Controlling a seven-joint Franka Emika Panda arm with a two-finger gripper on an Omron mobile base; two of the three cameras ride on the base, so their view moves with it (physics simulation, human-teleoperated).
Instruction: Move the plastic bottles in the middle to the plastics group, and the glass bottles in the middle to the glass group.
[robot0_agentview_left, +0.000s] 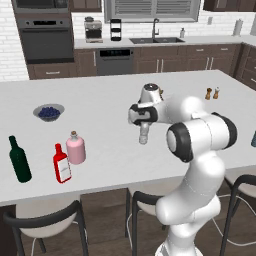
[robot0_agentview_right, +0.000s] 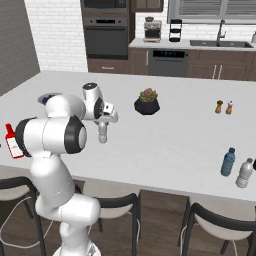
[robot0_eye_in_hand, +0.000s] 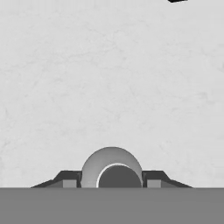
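The left base view is looking forward and down from behind the arm (robot0_agentview_left: 200, 165), which is rising at its lower right; the right base view is looking from the other side, with the arm at its lower left. Both are sharing the white counter (robot0_agentview_left: 110, 95) and the far oven wall. The hand view is looking straight down, close to the counter (robot0_eye_in_hand: 109, 78).
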